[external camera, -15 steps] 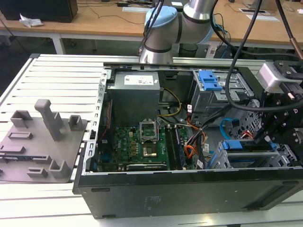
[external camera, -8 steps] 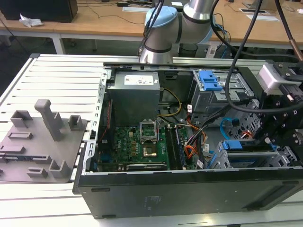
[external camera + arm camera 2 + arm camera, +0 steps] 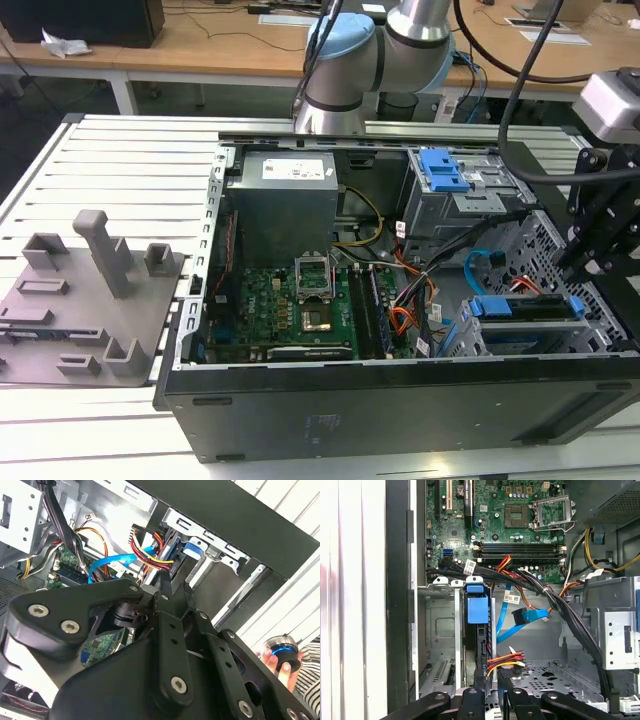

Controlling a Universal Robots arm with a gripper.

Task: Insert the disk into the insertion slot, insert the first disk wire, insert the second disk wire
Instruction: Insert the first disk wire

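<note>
pincer [image 3: 174,587]: positioned at the end of the disk [image 3: 479,615]; part open; hold cannot be determined. the disk sits in the insertion slot [image 3: 440,630], near a corner of the computer case [image 3: 400,410]. the second disk wire [image 3: 532,616] loops just beside it. an orange-red-yellow wire bundle [image 3: 505,659] runs to the disk's edge.

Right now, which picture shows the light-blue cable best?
The first wrist view. The light-blue cable lies open there, fold and both strands clear. The second wrist view catches one arc of it among other wires. The exterior view shows a thin loop deep in the case.
</note>
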